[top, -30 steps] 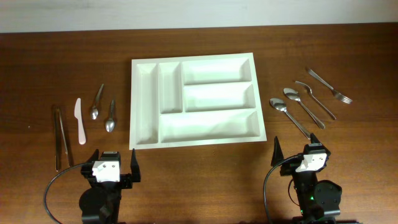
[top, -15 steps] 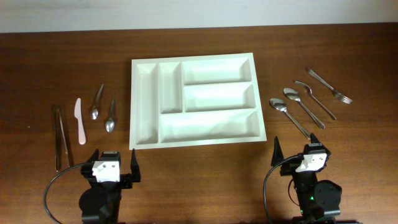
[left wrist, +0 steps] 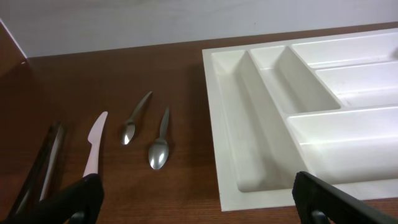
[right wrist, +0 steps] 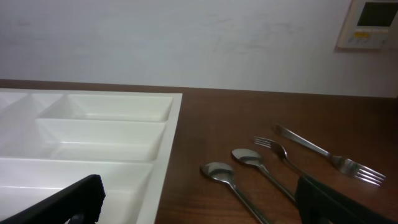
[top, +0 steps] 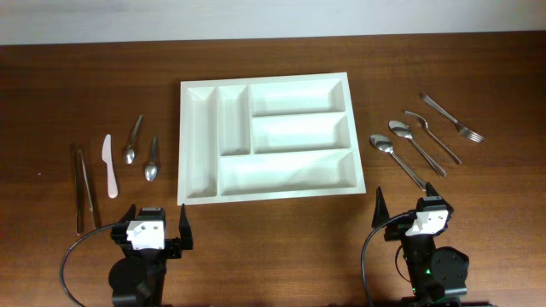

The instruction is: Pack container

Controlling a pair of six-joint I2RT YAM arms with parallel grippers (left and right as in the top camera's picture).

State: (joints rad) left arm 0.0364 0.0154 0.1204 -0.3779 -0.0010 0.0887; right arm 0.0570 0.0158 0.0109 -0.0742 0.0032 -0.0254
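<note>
You've got no change over the last second: the large white five-compartment plastic cutlery tray (top: 198, 145) sits empty on the wooden table (top: 281, 230), steel spoons and forks (top: 399, 129) to its right, small steel spoons (top: 152, 170) and a pale plastic knife (top: 109, 166) to its left, and the left gripper (top: 156, 213) and right gripper (top: 404, 198) are parked at its near edge with jaws wide apart and empty, so packing hasn't started.

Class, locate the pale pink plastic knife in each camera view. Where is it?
Overhead: the pale pink plastic knife lies left of the large white rectangular plastic cutlery tray, in the picture's left part.
Left wrist: the knife is lower left, tray to its right.
Right wrist: not in it.
Shared landmark: the tray, visible in all three.
</note>
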